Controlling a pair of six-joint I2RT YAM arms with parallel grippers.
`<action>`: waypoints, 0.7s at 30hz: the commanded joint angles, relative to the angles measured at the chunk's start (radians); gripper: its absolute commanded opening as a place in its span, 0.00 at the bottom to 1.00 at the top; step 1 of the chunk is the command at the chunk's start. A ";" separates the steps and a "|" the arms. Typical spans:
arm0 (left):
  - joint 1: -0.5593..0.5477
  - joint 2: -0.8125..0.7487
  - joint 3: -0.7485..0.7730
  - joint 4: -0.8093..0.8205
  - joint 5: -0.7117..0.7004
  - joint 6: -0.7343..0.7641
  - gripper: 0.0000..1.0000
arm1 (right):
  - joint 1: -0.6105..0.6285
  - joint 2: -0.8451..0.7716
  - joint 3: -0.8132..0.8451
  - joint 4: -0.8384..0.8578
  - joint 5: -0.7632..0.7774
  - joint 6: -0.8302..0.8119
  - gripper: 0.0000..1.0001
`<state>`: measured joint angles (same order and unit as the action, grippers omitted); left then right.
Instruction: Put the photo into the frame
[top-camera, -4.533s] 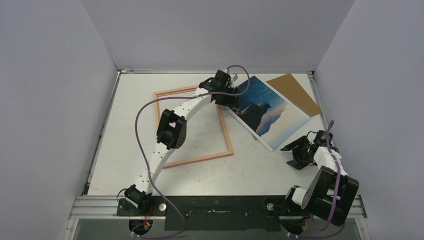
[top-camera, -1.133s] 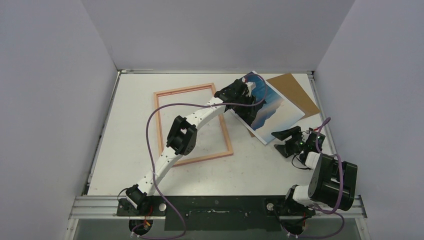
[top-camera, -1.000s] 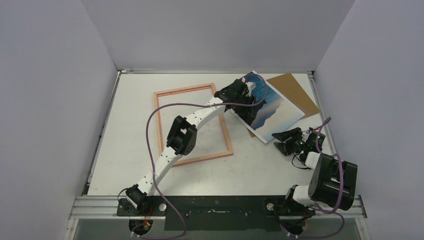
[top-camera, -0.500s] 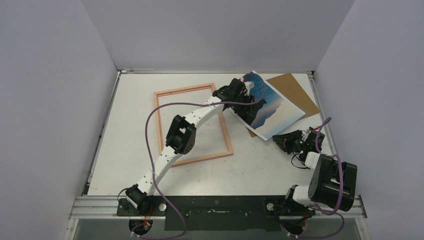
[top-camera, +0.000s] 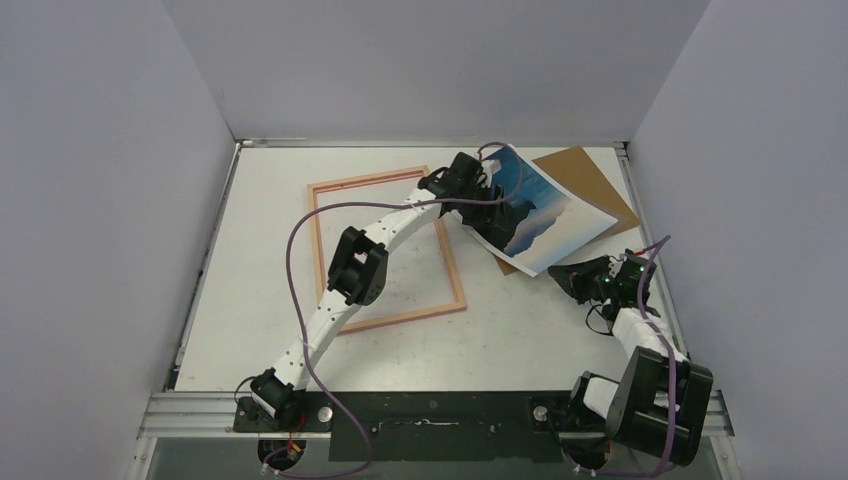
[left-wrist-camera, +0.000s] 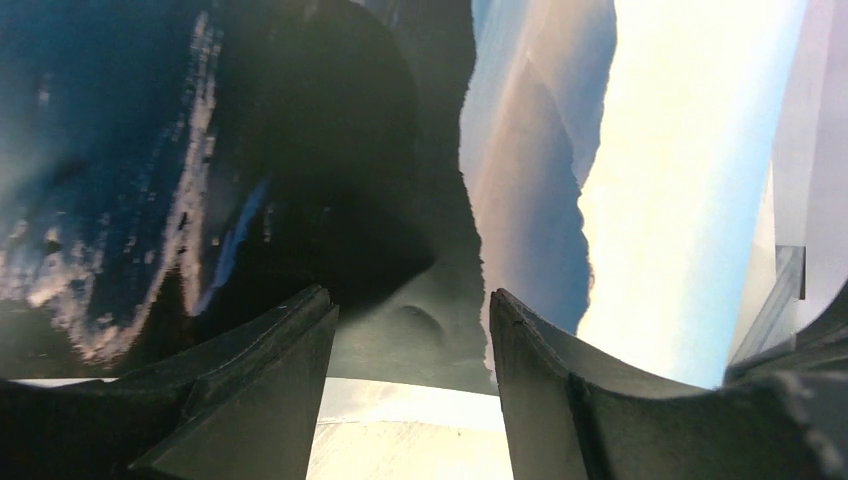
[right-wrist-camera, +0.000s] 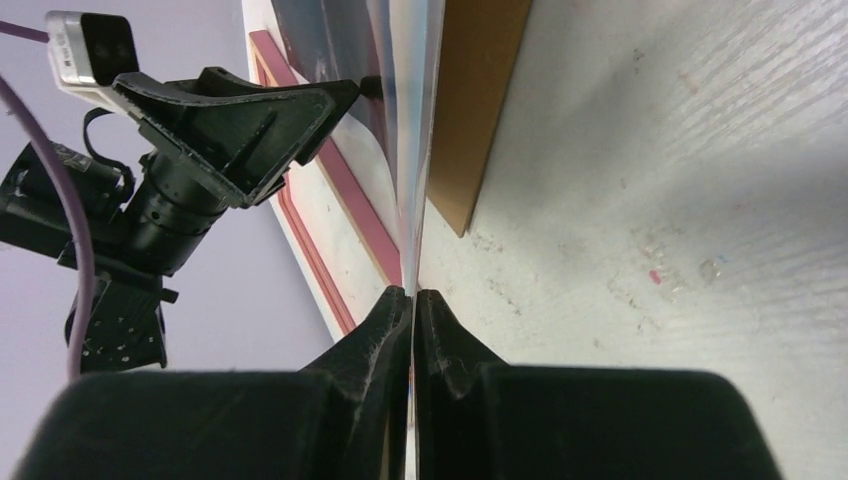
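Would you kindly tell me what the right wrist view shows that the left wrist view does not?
Only the right wrist view: the right pincer shut on the photo, seen nearly edge-on, plus the brown backing board, the pink frame and the table. Only the left wrist view: the photo's printed face up close, dark cliffs against pale sky. Both: the photo and the left pincer, whose fingers stand apart.

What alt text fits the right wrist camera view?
A black two-finger claw pinches the edge of a glossy seascape photo, seen edge-on. Beyond lie a plain brown board and a thin pink frame on a white table.
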<state>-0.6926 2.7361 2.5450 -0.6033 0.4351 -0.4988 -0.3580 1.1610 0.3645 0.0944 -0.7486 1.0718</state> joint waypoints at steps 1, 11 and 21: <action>0.016 -0.006 -0.025 -0.077 -0.036 0.013 0.58 | -0.004 -0.098 0.072 -0.180 0.024 -0.011 0.00; 0.025 0.016 -0.015 -0.089 -0.039 0.025 0.58 | -0.002 -0.104 0.085 -0.263 0.036 -0.040 0.25; 0.026 0.014 -0.014 -0.096 -0.041 0.035 0.58 | -0.004 -0.101 0.101 -0.298 0.045 -0.032 0.04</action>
<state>-0.6796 2.7346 2.5439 -0.6083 0.4351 -0.4938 -0.3592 1.0935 0.4118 -0.1825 -0.7128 1.0332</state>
